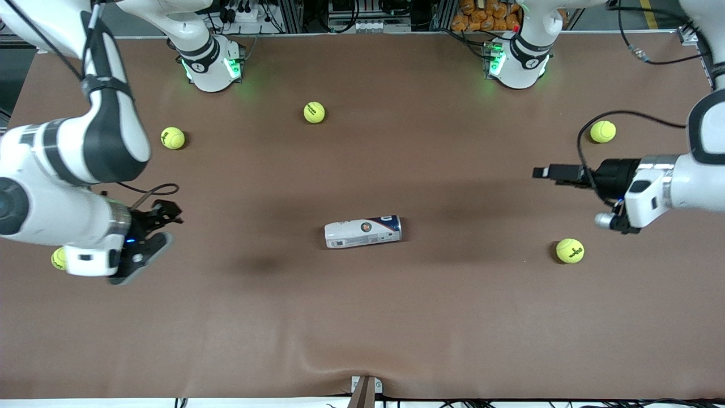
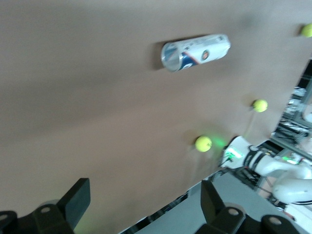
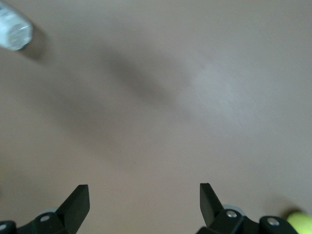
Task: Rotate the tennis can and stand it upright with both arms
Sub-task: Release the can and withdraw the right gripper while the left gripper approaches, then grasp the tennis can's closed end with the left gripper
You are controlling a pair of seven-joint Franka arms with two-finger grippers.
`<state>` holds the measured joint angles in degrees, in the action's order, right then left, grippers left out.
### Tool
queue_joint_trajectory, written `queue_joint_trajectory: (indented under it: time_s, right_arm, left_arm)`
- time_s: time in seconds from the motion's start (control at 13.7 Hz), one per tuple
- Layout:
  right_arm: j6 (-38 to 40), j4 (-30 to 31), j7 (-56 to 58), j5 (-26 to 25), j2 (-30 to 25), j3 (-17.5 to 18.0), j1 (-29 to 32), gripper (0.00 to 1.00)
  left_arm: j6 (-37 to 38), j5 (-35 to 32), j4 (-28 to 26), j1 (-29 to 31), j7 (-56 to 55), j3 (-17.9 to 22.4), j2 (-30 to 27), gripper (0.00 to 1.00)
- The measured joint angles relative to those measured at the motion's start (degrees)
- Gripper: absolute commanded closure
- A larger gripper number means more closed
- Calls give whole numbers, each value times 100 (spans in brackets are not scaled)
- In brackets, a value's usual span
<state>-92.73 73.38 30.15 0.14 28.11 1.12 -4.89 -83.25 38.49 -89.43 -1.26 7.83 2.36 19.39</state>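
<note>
The tennis can (image 1: pixel 362 231) lies on its side in the middle of the brown table, with its navy band toward the left arm's end. It also shows in the left wrist view (image 2: pixel 195 51), and its end shows in the right wrist view (image 3: pixel 13 30). My left gripper (image 1: pixel 610 221) hovers open and empty over the table's left-arm end, well clear of the can; its jaws show wide apart in its wrist view (image 2: pixel 145 190). My right gripper (image 1: pixel 150 252) hovers open and empty over the right-arm end, also well clear of the can, jaws wide apart (image 3: pixel 145 190).
Several yellow-green tennis balls lie scattered: one (image 1: pixel 570 250) under the left gripper's area, one (image 1: pixel 602 131) farther back, one (image 1: pixel 314 112) near the right arm's base, one (image 1: pixel 173 137), and one (image 1: pixel 58 258) half hidden by the right arm.
</note>
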Motion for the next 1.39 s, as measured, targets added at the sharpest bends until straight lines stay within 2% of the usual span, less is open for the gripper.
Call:
queue_joint_trajectory:
  time_s: [0.22,0.44,0.73,0.95,1.39]
  right_arm:
    - [115,145,-902,0,-230,-176,6,0]
    - [128,705,-1736,0,-686,-168,-12,0]
    - [129,1044,-1982,-11,-1181,-213,196,0]
    - [195,1052,-1982,-8,-1456,-235,490,0]
    - [840,1104,-2457,-6,-2241,-381,556,0]
  left_arm:
    - [-711,562,-437,-27,409,-214,149,0]
    - [-1626,1375,-1126,-53,1133,-510,302,0]
    - [-2461,2525,-1829,-72,2363,-859,648,0]
    - [-2722,3340,-1922,-158,3079,-1052,1140,0]
    - [-2894,4666,-1906,-581,4079,-1083,1901,0]
